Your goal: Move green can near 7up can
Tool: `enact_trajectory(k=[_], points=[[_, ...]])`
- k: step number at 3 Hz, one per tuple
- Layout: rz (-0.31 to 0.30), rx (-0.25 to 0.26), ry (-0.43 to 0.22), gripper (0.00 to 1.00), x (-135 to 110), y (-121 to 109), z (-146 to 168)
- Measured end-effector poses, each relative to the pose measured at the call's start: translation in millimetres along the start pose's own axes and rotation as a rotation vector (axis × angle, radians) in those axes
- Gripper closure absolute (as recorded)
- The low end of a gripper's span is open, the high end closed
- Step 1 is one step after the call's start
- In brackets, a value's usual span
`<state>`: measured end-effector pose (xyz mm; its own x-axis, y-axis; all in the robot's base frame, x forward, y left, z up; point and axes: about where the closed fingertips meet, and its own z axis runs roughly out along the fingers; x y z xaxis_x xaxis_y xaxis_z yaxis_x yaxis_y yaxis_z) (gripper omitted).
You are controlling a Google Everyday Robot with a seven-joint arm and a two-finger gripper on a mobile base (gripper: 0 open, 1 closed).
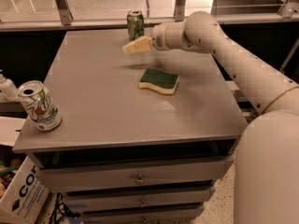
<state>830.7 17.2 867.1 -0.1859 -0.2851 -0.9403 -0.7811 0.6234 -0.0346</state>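
Your gripper [133, 46] hovers just beside the green can [135, 24] at the far edge; it's empty, but you can't tell whether it's open. Carrying it to the near-left 7up can [39, 105] remains.

So there's a grey cabinet-style table [117, 120] with drawers [135, 176] stacked down the front, and a green-topped yellow sponge [159, 80] lying flat on it, a bit right of centre. Cardboard box [18, 197] on the floor by the left corner, white bottle [7, 87] poking in at the left edge
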Motion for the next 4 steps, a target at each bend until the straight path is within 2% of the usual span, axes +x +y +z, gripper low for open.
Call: enact_trajectory(k=[1,2,3,4], points=[[0.019,0.025,-0.073,0.0,-27,-18,25],[0.022,0.049,-0.082,0.0,-44,-28,48],[0.033,0.111,-0.032,0.0,-50,-36,72],[0.056,0.153,0.025,0.18,-42,-43,84]])
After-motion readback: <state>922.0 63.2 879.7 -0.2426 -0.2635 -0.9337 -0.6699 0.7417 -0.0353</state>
